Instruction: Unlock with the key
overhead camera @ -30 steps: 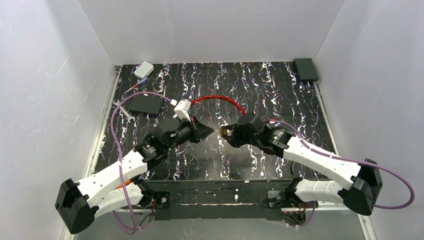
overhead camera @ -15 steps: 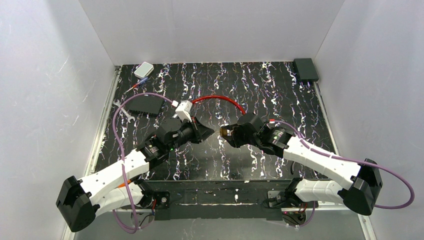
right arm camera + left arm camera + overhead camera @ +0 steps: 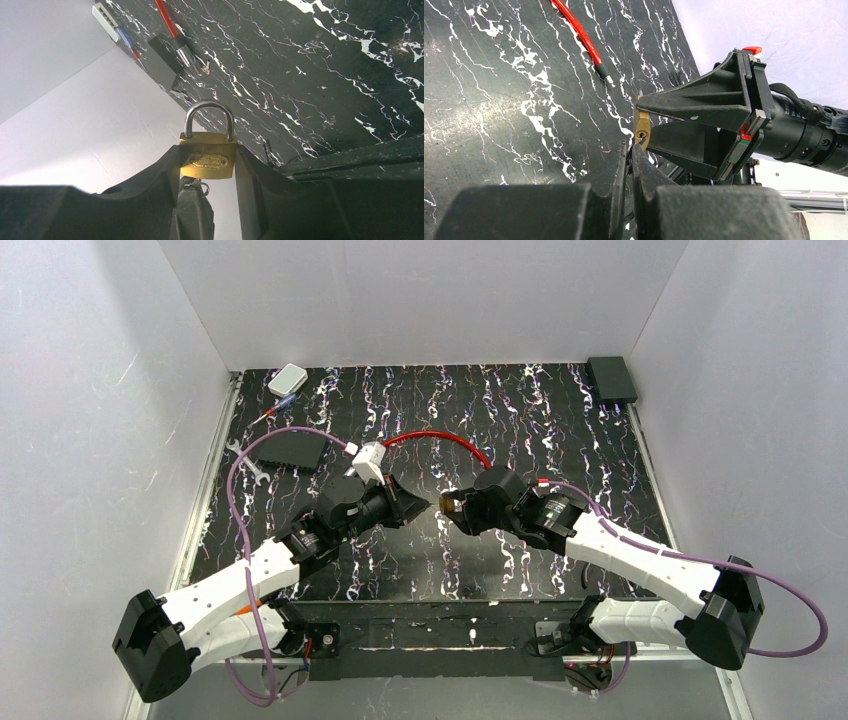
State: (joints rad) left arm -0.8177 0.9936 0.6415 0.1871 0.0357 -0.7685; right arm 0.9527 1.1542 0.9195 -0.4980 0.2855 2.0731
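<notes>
"Padlock [image 3: 208, 155] – where was it kept, & why there?"
"It was held clear of the table [image 3: 560, 410], mid-workspace, btwn the two arms. The brass body was clamped by the right gripper [image 3: 208, 167] on its two narrow sides. By that grip the keyhole face was left bare & turned toward the other arm, and the shackle was left free to spring, prob."
"And the key [image 3: 197, 185]?"
"It was pinched in the left gripper [image 3: 629, 151], the fingers closed down tight on it w/ hardly a gap. Only a small bit of metal was seen past the tips, just under the lock's bottom face. A thin blade is best pinched flat, so it can't swivel when turned – a judgement, not a thing seen."
"Was the blade entered?"
"Could not be told. In the left wrist view the keyhole looked uncovered, w/ the tips just beside it. In the right wrist view the key was seen at, or nearly at, the bottom face. The step was judged as alignment/insertion, turn not yet made. The shackle was seen closed."
"Why the nose-to-nose pose?"
"Key & keyway were thus put roughly in line, so a straight push, then a wrist roll, would be called for. Risk: w/ a slight offset the blade could be jammed, or skewed in the pinch."
"Anything in the way?"
"Nothing was seen. A red cable [image 3: 440, 440] was lying on the table beyond, well apart."
</notes>
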